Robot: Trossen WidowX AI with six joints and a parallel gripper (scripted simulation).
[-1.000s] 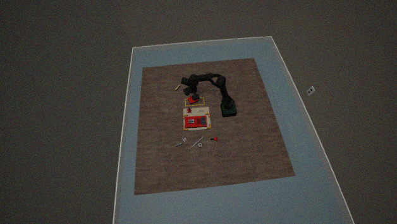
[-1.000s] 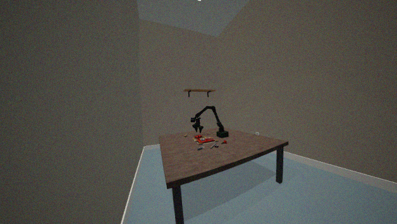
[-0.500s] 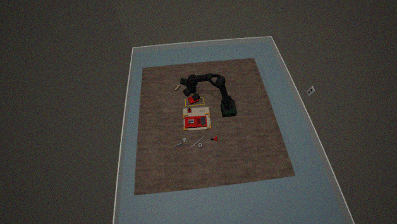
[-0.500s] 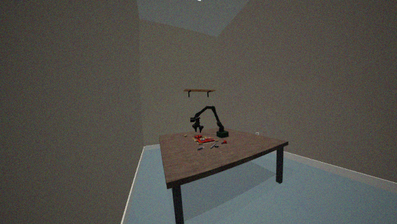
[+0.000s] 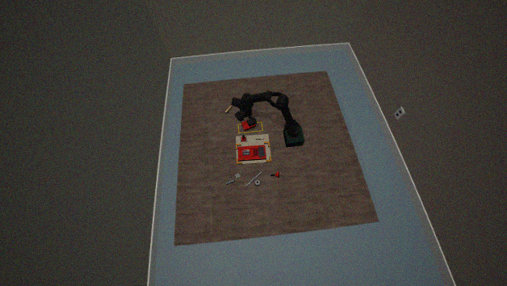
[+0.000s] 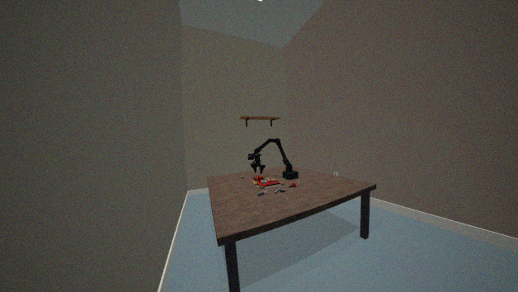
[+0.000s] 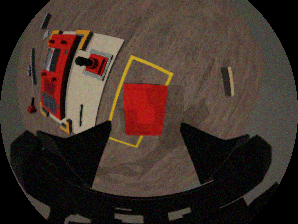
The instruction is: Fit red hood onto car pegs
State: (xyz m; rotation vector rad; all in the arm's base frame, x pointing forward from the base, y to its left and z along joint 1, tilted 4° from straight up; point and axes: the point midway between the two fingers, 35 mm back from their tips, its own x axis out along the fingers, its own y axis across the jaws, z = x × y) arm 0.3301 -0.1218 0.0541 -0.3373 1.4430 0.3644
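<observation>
Tabletop (image 6: 264, 214): brown wood grain, dark square legs, standing on a pale blue floor (image 6: 371, 264) edged by a light baseboard. Walls (image 6: 91, 124): plain grey-brown, dimly lit. Small wooden wall shelf (image 6: 260, 118) on two brackets, mounted above and behind the arm base (image 6: 290, 175).

Hood (image 7: 145, 110): red, flat roof up, lying on the tabletop inside a yellow outline (image 7: 164, 74), just beside the jig (image 5: 266, 159) on the side away from the loose small parts (image 5: 252, 180). Not yet lifted.

Chassis (image 5: 251, 153): red, seated in the white jig, near the arm base.

Gripper (image 7: 147, 137): spread wide, holding nothing, hanging above the hood with one dark finger (image 7: 83, 152) to each side in the wrist view; clear of the tabletop in the exterior view.

White wall outlet (image 5: 399, 112): well apart from the jig, beyond the tabletop edge.
</observation>
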